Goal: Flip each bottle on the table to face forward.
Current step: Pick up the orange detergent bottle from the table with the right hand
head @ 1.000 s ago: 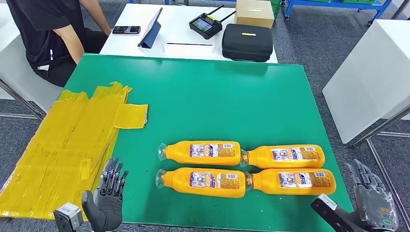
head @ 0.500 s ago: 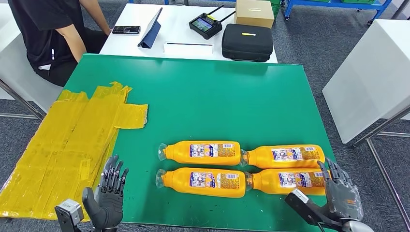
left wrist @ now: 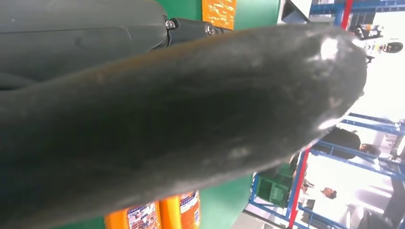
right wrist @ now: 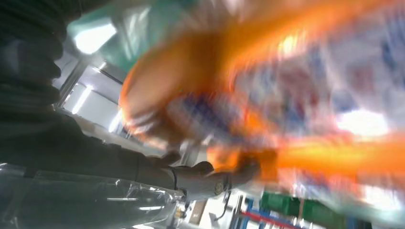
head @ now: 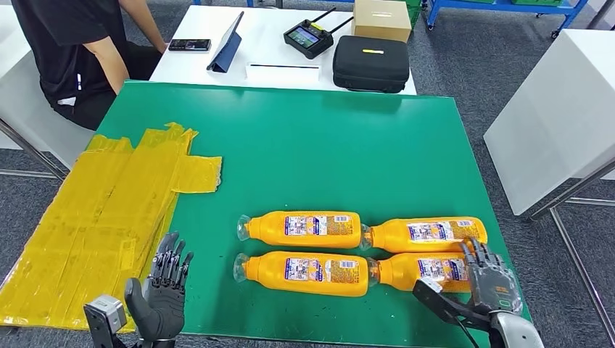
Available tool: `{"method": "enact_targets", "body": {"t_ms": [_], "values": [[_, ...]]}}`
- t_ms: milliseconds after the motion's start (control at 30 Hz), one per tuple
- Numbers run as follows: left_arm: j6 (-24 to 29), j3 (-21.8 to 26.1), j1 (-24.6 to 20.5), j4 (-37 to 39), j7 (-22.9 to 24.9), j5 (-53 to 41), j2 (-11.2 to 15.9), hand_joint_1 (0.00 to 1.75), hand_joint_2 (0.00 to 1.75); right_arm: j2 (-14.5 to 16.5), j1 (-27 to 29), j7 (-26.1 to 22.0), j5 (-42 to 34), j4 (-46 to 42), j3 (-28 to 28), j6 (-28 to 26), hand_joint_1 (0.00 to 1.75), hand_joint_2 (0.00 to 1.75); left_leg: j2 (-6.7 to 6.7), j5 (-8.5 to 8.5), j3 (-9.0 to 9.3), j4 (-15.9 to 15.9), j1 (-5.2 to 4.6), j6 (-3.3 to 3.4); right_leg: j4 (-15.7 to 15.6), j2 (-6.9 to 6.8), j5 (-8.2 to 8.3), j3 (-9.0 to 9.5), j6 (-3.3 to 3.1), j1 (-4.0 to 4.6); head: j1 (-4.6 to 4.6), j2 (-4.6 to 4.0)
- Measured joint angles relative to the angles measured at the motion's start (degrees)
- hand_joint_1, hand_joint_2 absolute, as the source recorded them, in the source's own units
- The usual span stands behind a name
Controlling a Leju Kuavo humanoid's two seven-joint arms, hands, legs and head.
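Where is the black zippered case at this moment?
In the head view, the black case lies on the white table beyond the green table's far edge, right of the black controller and in front of the cardboard box.

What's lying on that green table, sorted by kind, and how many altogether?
Orange bottles: 4 (far left, far right, near left, near right)
Yellow plastic sheet: 1
Total: 5
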Motion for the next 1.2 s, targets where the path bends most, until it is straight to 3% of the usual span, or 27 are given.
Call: {"method": "enact_targets", "body": {"t_ms": [67,133,200,400,700,833,1000,1100,1200], "values": [[0.21,0.19,0.12,-0.01,-0.04,0.55,0.03,0.0,0.0,-0.84,-1.68,0.19,0.28,2.7,0.49,0.86,0.64,1.75,0.02,-0.01,0.07,0.0,0.0,0.0,-0.01,0.04,0.0,-0.02,0.0,0.0,0.0,0.0],[0.39,0.31,0.14,-0.01,-0.16,1.08,0.07,0.0,0.0,-1.78,-3.3,-0.23,0.03,5.47,0.88,1.24,1.42,1.75,0.04,-0.11,0.27,0.0,0.0,0.02,-0.04,0.08,-0.08,-0.13,-0.04,0.0,0.0,0.0],[0.47,0.36,0.14,-0.01,-0.29,1.61,0.14,0.0,0.0,-2.68,-4.55,-1.06,-0.53,8.22,1.23,1.33,1.69,1.75,0.05,-0.3,0.54,-0.01,0.01,0.01,-0.09,0.08,-0.27,-0.09,-0.04,0.0,0.02,0.0],[0.86,0.37,0.15,-0.01,-0.64,2.55,0.39,0.0,0.0,-4.0,-6.86,-2.25,-1.46,13.04,1.9,1.35,1.75,1.75,0.09,-0.38,0.92,0.0,0.01,0.08,-0.11,0.08,-0.38,0.28,0.0,0.01,0.02,0.0],[2.67,0.37,0.96,-0.27,-0.06,2.83,0.45,0.0,0.0,-3.15,-7.9,-4.16,-5.65,13.1,2.08,1.87,1.75,1.75,0.09,-0.36,1.04,0.0,0.02,0.08,-0.09,0.11,-0.26,0.41,0.01,0.02,0.02,0.0],[2.4,0.38,1.36,-0.61,2.02,2.66,0.45,0.0,1.75,-1.15,-6.69,-9.81,-16.83,8.5,1.07,5.79,1.75,1.75,0.12,-0.36,0.94,-0.01,0.03,0.05,-0.05,0.13,-0.23,0.63,0.01,0.05,0.0,0.0],[0.38,0.71,2.38,-1.73,2.44,2.73,0.23,0.0,1.75,2.98,-3.16,-16.81,-41.31,-2.3,-0.33,12.1,1.75,1.75,0.05,-0.28,0.71,0.0,0.03,0.04,0.03,0.07,-0.26,0.7,0.02,0.05,-0.01,0.0],[-1.01,1.2,2.53,-2.63,2.39,2.39,-0.2,0.0,1.75,5.58,-1.84,-18.36,-55.61,-10.58,-1.42,14.49,1.75,1.75,0.04,-0.28,0.62,0.0,0.02,0.05,0.02,0.07,-0.27,0.55,0.01,0.01,0.0,0.0],[-2.36,1.56,2.33,-3.35,2.28,2.25,-0.57,0.0,1.75,7.21,-0.18,-19.4,-60.37,-16.39,-1.52,13.91,1.75,1.75,0.03,-0.31,0.59,0.0,-0.04,0.05,0.01,0.06,-0.29,0.3,0.02,-0.04,0.01,0.0]]}}
